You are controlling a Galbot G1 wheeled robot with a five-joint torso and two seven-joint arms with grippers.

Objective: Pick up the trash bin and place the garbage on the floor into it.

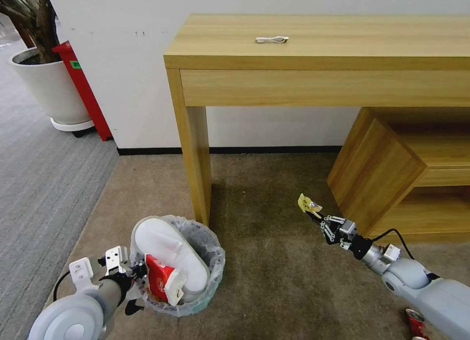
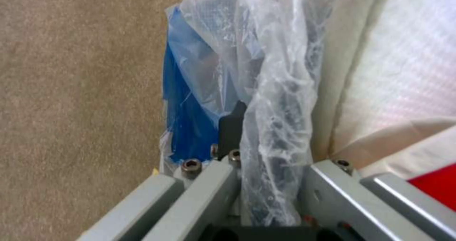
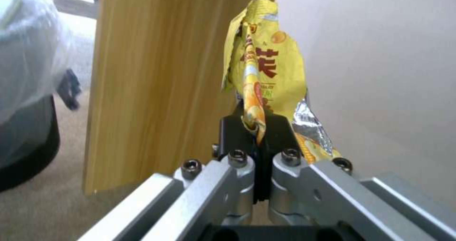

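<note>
The trash bin (image 1: 211, 254), lined with a crinkled translucent bag, is close to the desk leg on the beige carpet floor (image 1: 279, 276). A white slipper (image 1: 171, 249) and a red-white carton (image 1: 164, 280) stick out of it. My left gripper (image 1: 139, 272) is shut on the bin's left rim. In the left wrist view its fingers (image 2: 232, 127) pinch the bag-covered wall (image 2: 280, 91). My right gripper (image 1: 317, 215) hovers above the carpet to the bin's right, shut on a crumpled yellow wrapper (image 1: 308, 203) (image 3: 263, 62). A red can (image 1: 416, 323) lies under the right arm.
A light wooden desk (image 1: 318, 41) stands against the wall, its leg (image 1: 196, 159) right behind the bin. A low wooden shelf unit (image 1: 391, 173) is at the right. A white planter (image 1: 49, 85) and a red object (image 1: 85, 90) stand on the grey striped carpet (image 1: 44, 183).
</note>
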